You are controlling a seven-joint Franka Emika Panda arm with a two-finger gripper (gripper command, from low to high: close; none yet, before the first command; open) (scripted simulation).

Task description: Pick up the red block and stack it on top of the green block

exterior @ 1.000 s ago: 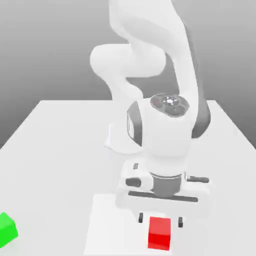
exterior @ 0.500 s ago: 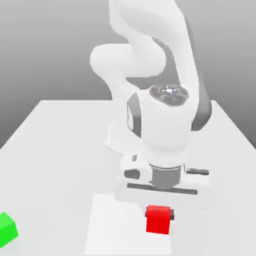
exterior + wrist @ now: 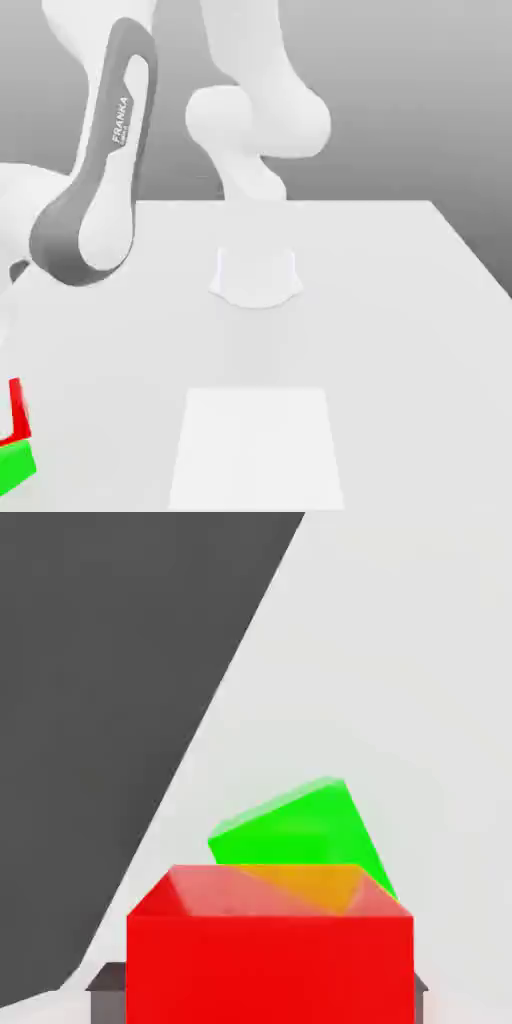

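Red block (image 3: 270,952), rigid, smooth and probably light, sits clamped by opposite side faces in my hand (image 3: 262,992), above green block (image 3: 300,827).

Smooth matte red block (image 3: 270,957), smooth matte green block (image 3: 300,832), glossy white arm shell (image 3: 255,110), matte white table (image 3: 400,290)

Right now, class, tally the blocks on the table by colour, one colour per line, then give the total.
Red: 0
Green: 1, the green block
Total: 1
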